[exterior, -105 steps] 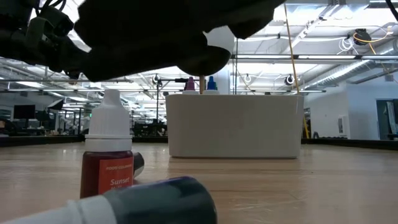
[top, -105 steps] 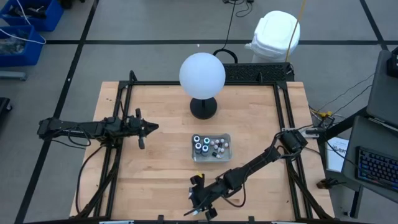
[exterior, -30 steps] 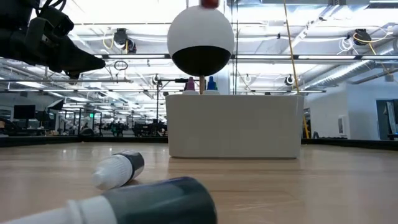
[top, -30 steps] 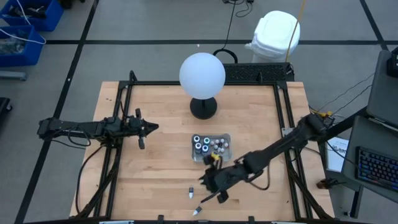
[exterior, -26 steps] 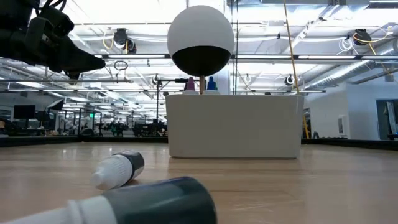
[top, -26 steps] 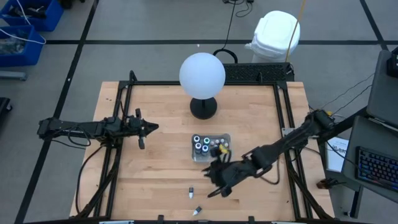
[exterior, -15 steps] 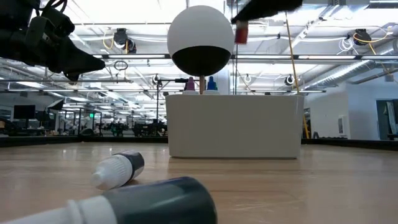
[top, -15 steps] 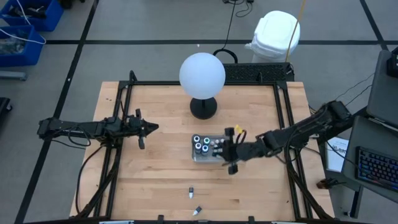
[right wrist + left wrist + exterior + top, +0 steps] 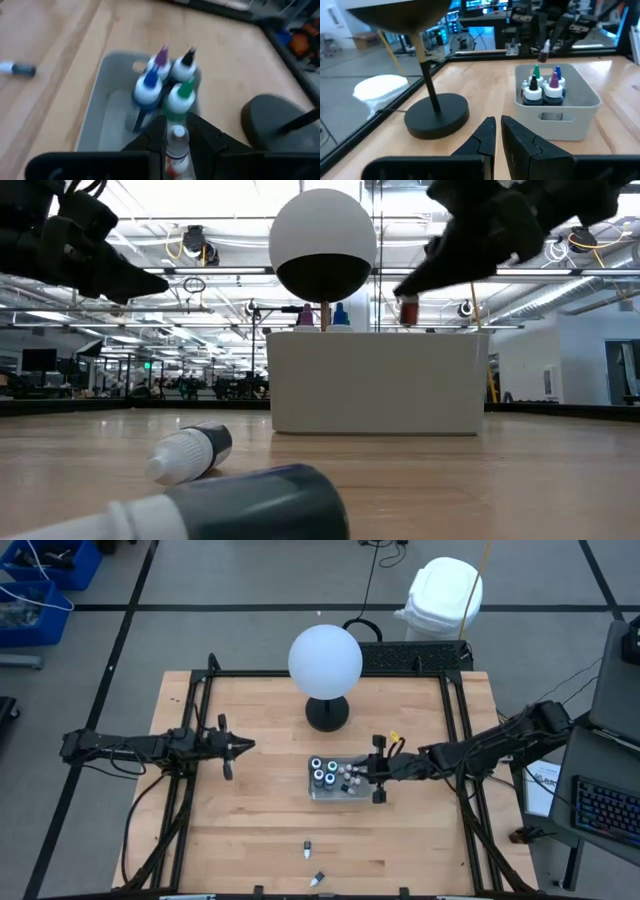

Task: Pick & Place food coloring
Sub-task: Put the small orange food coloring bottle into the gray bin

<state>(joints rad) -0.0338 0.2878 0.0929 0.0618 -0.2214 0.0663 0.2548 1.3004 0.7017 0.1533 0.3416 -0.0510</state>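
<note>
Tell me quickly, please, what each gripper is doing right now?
Left gripper: shut, holding nothing, off to the table's left.
Right gripper: shut on a small red food coloring bottle, above the tray.

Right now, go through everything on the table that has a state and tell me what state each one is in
Right gripper: shut on a red bottle, above the tray.
Left gripper: shut, empty, parked at the table's left.
Tray: upright, holding standing bottles.
Nearer loose bottle: lying on its side at the front edge.
Second loose bottle: lying on the table.
Globe lamp: upright.
</note>
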